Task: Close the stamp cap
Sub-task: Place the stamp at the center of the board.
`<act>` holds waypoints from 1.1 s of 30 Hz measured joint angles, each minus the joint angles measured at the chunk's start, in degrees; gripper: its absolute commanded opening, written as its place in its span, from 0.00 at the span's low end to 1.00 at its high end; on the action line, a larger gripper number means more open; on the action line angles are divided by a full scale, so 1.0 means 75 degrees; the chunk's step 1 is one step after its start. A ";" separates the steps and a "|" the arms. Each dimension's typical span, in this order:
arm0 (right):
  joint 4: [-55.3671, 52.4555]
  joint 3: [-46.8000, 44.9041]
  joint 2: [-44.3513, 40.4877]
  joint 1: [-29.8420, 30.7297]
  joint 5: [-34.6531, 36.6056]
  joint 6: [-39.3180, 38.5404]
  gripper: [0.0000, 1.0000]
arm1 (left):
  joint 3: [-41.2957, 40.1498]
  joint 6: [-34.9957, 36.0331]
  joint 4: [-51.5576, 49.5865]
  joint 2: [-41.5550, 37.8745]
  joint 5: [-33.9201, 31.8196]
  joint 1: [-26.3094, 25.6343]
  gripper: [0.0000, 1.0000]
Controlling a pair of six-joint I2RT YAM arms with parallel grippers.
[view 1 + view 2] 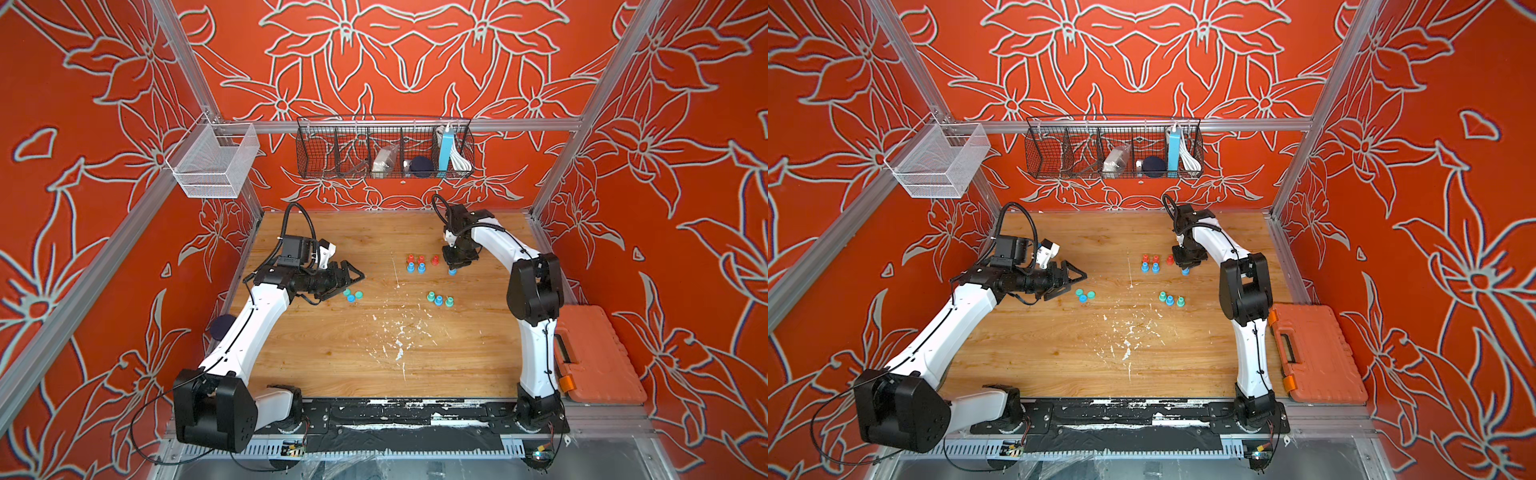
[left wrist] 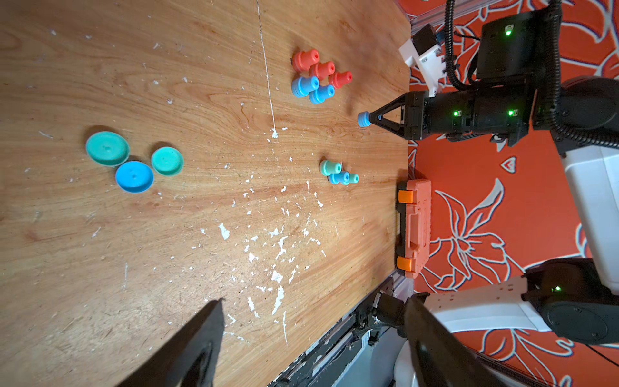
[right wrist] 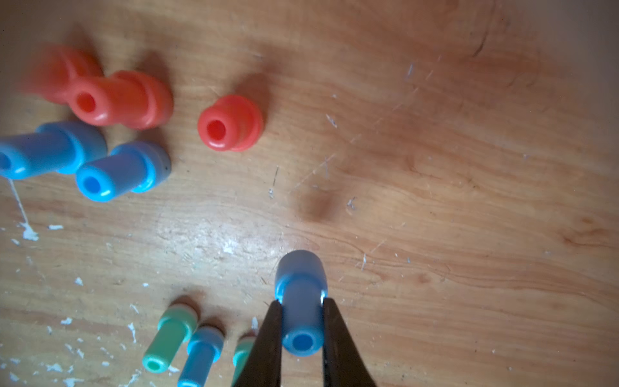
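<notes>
A scratched wooden surface (image 1: 332, 357) sits between orange flowered walls (image 1: 104, 124). The right jaws are clamped on a blue stamp (image 3: 301, 301), holding it upright just beside a cluster of red and blue stamps (image 1: 421, 268). The left jaws stand wide apart and empty near three loose caps (image 2: 134, 176), well apart from that stamp.

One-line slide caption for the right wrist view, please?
Right gripper clamps a blue stamp; other stamps stand nearby on the wooden table.
</notes>
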 measured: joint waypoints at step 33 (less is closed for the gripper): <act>0.0466 0.0580 0.0784 0.0507 0.0385 0.0201 0.11 | -0.0015 0.0047 -0.0006 -0.0026 -0.0248 0.0000 0.84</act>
